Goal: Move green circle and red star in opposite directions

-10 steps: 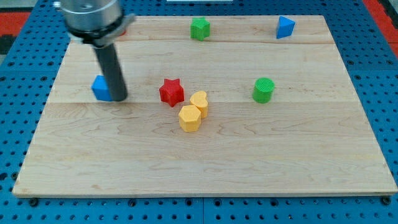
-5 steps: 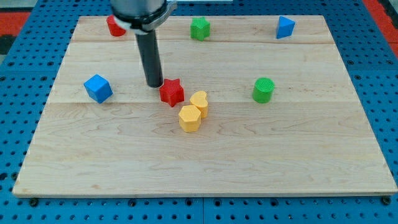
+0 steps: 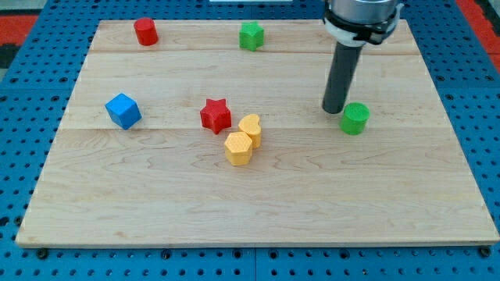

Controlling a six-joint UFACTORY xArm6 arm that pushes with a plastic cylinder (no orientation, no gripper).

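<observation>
My tip [image 3: 333, 110] sits just left of the green round block [image 3: 355, 118]. To that block's right the wooden board [image 3: 437, 156] lies bare. The red star block [image 3: 215, 115] has two yellow blocks [image 3: 243, 140] close by its lower right; its left is open up to the blue cube [image 3: 123, 111].

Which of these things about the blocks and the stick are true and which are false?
1. My tip is just to the view's left of the green circle. True.
2. The red star sits close to two yellow blocks. True.
3. The blue cube is on the view's right. False: it is on the view's left.
4. My tip touches the red star. False: it stands far off, by the green circle.
5. A red cylinder stands near the view's top. True.
</observation>
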